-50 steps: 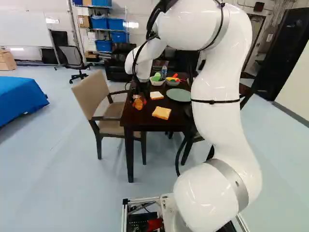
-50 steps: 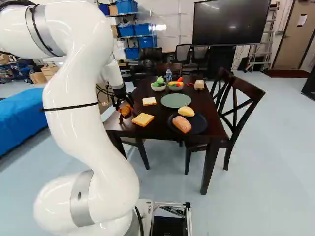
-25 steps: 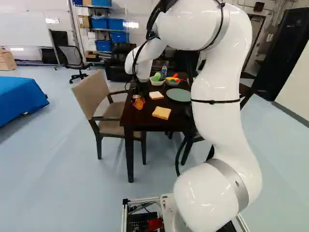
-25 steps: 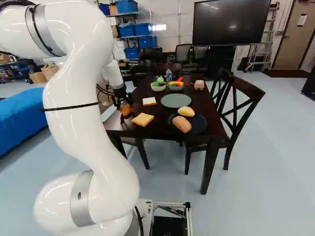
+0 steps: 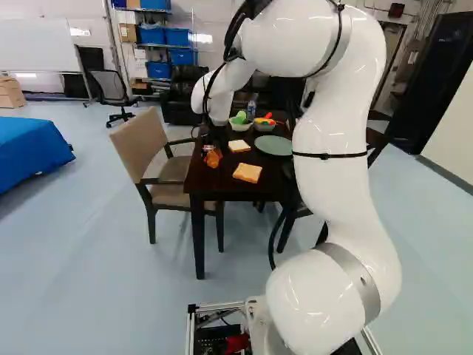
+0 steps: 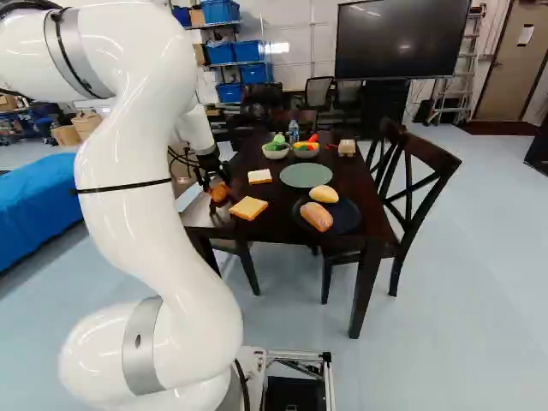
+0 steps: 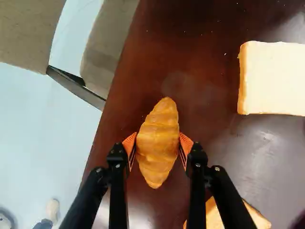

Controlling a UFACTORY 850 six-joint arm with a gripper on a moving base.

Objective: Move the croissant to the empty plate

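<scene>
Croissant snug between orange pads, contact clear only in wrist view

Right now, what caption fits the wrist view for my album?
Croissant hugged between two orange pads, bread slices nearby.

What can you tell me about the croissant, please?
The croissant is golden-orange, ridged crosswise, tapered at both ends and looks whole, perhaps a plastic toy. The gripper holds it around the middle, orange pads touching both sides, its ends free. It is near the edge of the table, beside the beige armchair; I cannot tell whether it touches the tabletop.
</scene>
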